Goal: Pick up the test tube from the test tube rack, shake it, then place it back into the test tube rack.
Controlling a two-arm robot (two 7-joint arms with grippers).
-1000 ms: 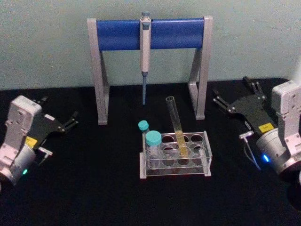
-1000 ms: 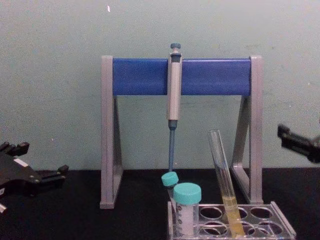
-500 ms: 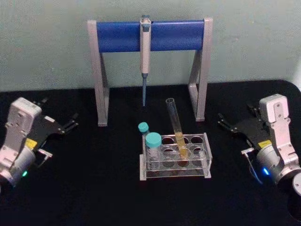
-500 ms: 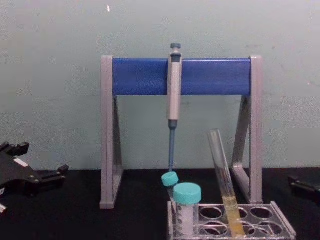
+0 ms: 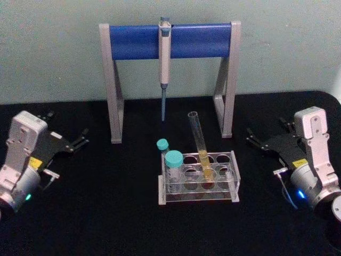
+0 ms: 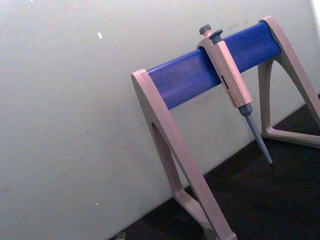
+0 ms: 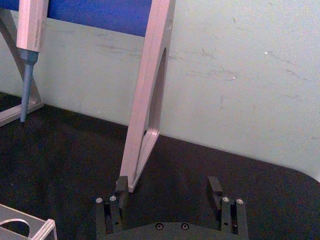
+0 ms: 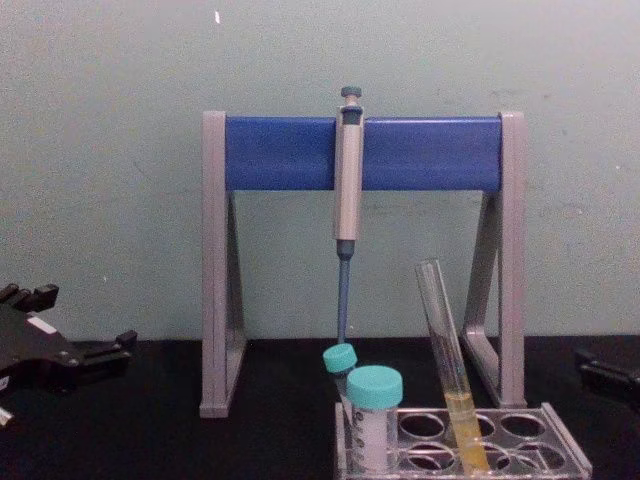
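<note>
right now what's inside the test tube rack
The test tube rack holds the leaning test tube, yellow-orange liquid in its lower part, and two teal-capped tubes at its left end. Other holes look empty; tube bottoms blur behind the clear wall.

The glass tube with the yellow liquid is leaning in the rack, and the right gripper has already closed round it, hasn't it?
Not quite. The test tube does lean in the test tube rack, but nothing holds it. In the head view the right gripper sits well off to the rack's right, apart from the tube, and the right wrist view shows its fingers spread open. The left gripper is parked far left.
</note>
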